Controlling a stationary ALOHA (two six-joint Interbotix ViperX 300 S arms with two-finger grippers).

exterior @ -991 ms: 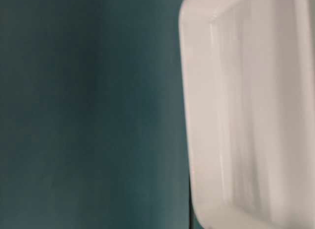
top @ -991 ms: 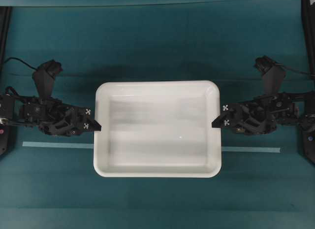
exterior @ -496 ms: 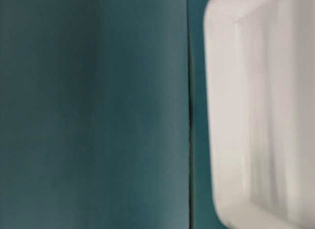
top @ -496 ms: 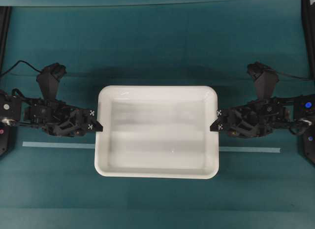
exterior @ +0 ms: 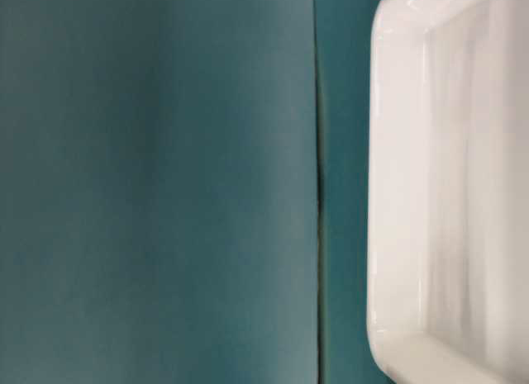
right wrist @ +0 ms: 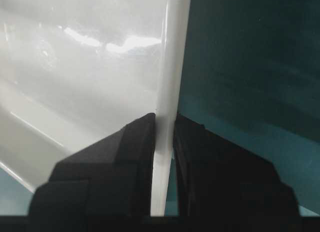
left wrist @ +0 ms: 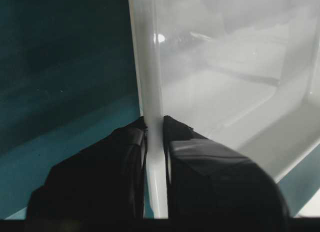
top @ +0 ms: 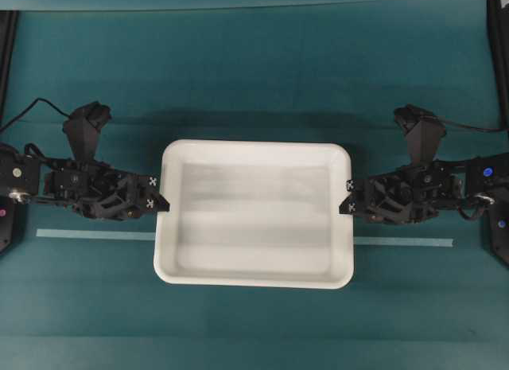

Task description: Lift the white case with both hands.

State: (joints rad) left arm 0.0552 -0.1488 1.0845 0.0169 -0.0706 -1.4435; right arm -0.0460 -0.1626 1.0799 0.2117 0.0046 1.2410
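The white case [top: 254,215] is a wide shallow tray in the middle of the overhead view, with a dark shadow on the cloth behind it. My left gripper [top: 162,203] is shut on the rim of its left short side. My right gripper [top: 345,200] is shut on the rim of its right short side. In the left wrist view the white case's rim [left wrist: 150,82] runs between my left gripper's [left wrist: 154,123] two black fingers. The right wrist view shows the rim [right wrist: 172,67] pinched the same way by my right gripper [right wrist: 165,117]. The table-level view shows only one end of the case [exterior: 446,194].
A teal cloth [top: 254,75] covers the table. A pale tape strip [top: 87,235] runs left to right under the case. Black frame posts [top: 497,36] stand at the far left and right edges. A seam in the cloth [exterior: 317,186] shows in the table-level view.
Both grippers have kept their hold while the arms shifted and turned. The case looks smaller from above and has slid right in the table-level view.
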